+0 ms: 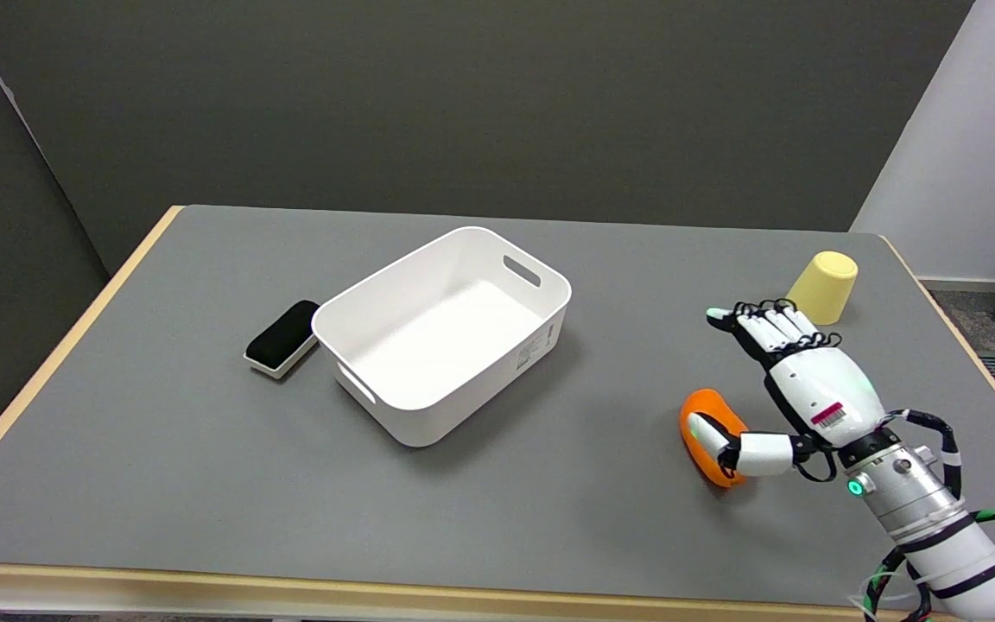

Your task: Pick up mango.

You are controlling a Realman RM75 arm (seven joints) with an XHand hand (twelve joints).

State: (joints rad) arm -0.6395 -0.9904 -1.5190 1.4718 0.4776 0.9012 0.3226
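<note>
The mango (709, 436) lay on the table just left of the right hand (795, 380), its long axis running near-to-far, fingers spread wide, holding nothing.

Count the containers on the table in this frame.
2. A white bin sits open near the table's middle, beside a black eraser. A yellow cup stands upside down at the far right, beyond the robot hand. Nothing seems hidden.
</note>
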